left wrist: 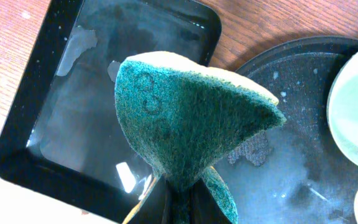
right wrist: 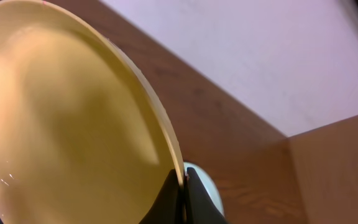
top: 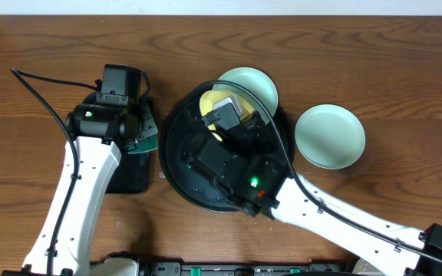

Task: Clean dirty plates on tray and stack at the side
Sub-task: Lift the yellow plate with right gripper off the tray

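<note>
My right gripper [right wrist: 183, 186] is shut on the rim of the pale yellow plate [right wrist: 61, 124] and holds it tilted over the large round black tray [top: 176, 165]; overhead, only a sliver of the yellow plate [top: 208, 101] shows beside the arm. One mint plate [top: 250, 86] lies at the tray's far edge, half under the arm. A second mint plate [top: 330, 136] sits on the table right of the tray. My left gripper [left wrist: 180, 199] is shut on a green and yellow sponge [left wrist: 185, 118], held above the gap between the two trays.
A smaller rectangular black tray [left wrist: 17, 149] holding water sits left of the round tray, under my left arm [top: 90, 161]. The round tray's floor [left wrist: 291, 174] is wet with foam. A cable [top: 41, 92] trails over the table at the left.
</note>
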